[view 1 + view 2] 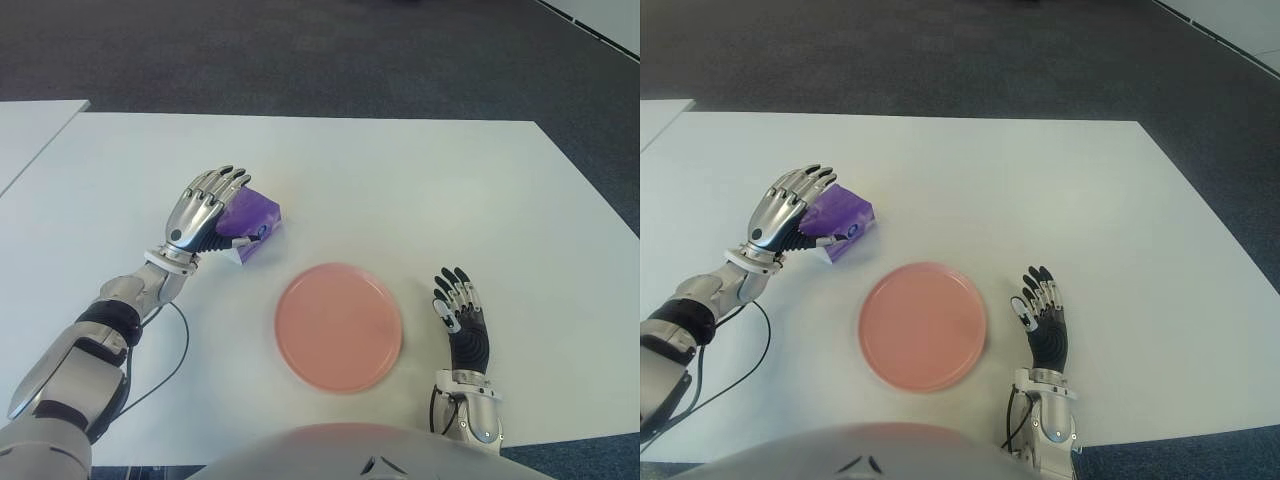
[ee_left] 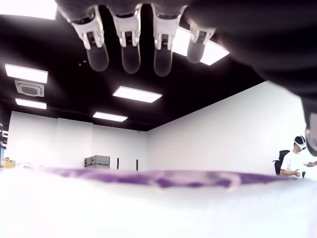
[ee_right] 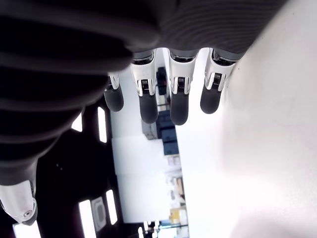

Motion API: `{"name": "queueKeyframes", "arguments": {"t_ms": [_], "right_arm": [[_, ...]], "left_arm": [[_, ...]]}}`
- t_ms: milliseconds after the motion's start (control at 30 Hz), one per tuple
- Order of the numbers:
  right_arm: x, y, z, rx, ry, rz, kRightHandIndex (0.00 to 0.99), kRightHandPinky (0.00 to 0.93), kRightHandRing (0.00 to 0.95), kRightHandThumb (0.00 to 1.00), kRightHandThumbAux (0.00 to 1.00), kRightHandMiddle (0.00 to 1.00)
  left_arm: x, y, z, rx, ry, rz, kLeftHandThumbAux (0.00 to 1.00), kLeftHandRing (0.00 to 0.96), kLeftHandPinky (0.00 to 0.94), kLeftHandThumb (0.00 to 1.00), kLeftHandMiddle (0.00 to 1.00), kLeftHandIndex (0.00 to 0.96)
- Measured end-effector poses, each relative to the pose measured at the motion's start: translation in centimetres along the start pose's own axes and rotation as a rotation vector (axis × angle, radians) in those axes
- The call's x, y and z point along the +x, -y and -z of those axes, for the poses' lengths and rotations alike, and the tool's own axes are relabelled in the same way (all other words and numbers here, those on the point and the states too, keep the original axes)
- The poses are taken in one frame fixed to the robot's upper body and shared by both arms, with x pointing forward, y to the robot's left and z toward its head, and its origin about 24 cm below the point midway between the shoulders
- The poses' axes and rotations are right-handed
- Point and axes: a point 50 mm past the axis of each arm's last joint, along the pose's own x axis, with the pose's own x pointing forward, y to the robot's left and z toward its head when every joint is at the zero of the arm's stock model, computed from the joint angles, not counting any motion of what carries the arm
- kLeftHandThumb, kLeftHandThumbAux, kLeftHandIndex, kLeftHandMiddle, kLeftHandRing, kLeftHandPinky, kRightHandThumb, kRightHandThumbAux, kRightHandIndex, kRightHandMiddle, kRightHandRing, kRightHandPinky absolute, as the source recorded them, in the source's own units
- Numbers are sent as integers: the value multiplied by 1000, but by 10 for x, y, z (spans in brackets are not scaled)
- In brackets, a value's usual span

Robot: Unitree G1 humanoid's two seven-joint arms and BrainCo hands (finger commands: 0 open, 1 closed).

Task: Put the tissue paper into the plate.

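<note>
One purple tissue pack (image 1: pixel 251 221) is seen on the desk (image 1: pixel 420 190), toward its left edge, just beside one pink plate (image 1: pixel 339 326). It is judged light, soft and crushable, best pinched across its long sides. The left hand (image 1: pixel 203 207) is held over it, fingers (image 2: pixel 123 47) extended, nothing clasped yet. The right hand (image 1: pixel 461 316) shows just right of the plate, fingers relaxed.

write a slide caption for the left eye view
Left hand over the purple tissue pack, pink plate empty, right hand open beside it.
</note>
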Motion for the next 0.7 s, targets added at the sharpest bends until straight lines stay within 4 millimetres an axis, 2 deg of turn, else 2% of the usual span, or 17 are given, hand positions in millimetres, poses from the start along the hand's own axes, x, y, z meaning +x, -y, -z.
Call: {"name": "queueKeyframes", "arguments": {"t_ms": [700], "right_arm": [[1,0,0,4,3,7,108,143,134,287,572,160]], "left_arm": [[1,7,-1,17,0,37,391,109,140,257,111,70]]}}
